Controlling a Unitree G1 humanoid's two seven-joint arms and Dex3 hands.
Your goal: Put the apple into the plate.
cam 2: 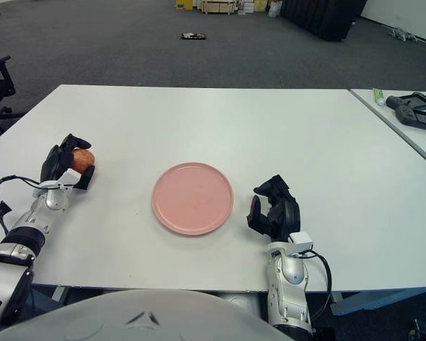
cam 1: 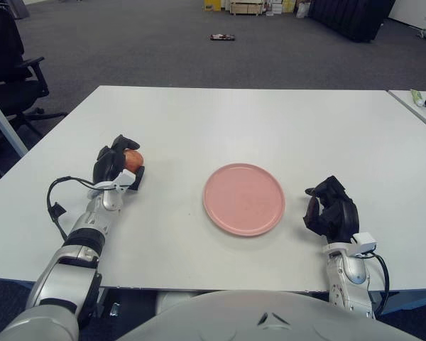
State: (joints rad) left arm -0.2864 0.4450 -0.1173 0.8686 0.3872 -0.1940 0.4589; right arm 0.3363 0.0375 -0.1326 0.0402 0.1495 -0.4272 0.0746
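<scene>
A plain pink plate (cam 1: 243,199) sits on the white counter (cam 1: 270,121). At left, a red-orange apple (cam 1: 132,158) shows in the black left robot hand (cam 1: 116,162); the right robot hand (cam 1: 331,211) is black too.

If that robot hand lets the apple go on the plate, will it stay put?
The apple looks round, so it would probably roll a little. The plate seems shallow with a low rim, which may stop it. The left robot hand wraps it, suggesting it's firm.
</scene>
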